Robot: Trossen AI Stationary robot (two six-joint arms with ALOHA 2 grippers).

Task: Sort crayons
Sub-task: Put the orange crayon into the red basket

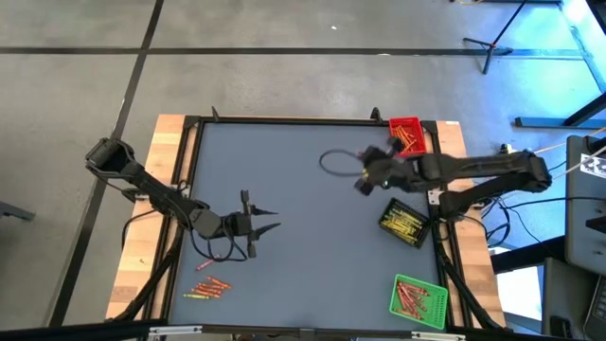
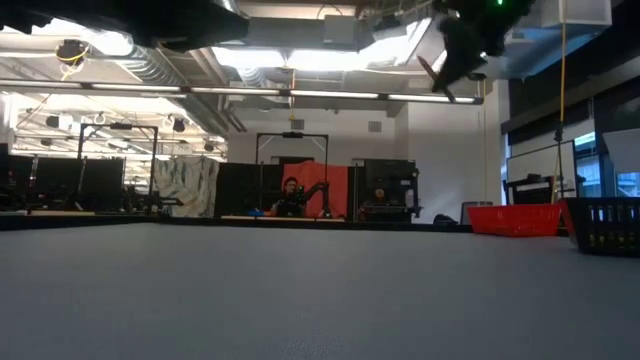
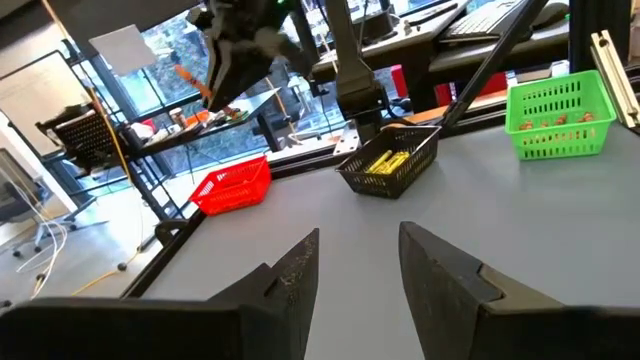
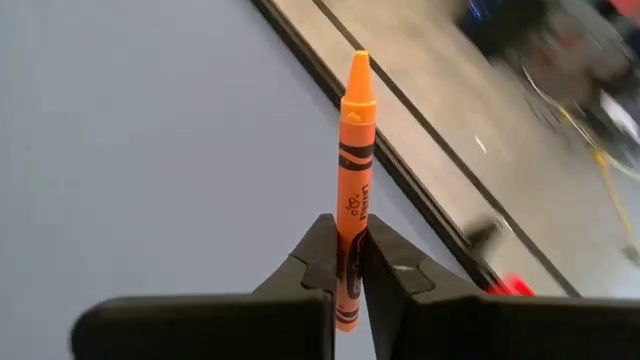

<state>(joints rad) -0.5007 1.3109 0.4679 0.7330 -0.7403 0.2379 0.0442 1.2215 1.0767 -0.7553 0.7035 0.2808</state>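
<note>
Right end effector [image 4: 347, 262] pinches an orange crayon [image 4: 353, 170] above the surface, near the red tray [image 1: 408, 134]. Left end effector [image 1: 268, 225], spread and empty, hovers beyond the loose crayons [image 1: 209, 286] still unsorted at the near left. The trays already hold crayons.

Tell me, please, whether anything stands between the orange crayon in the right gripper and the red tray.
Nothing visible does. The right gripper holds the orange crayon above the table, close to the red tray at the far right corner, with only open air between them.

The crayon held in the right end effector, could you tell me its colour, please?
Orange crayon with black bands, clearest in the right wrist view.
</note>
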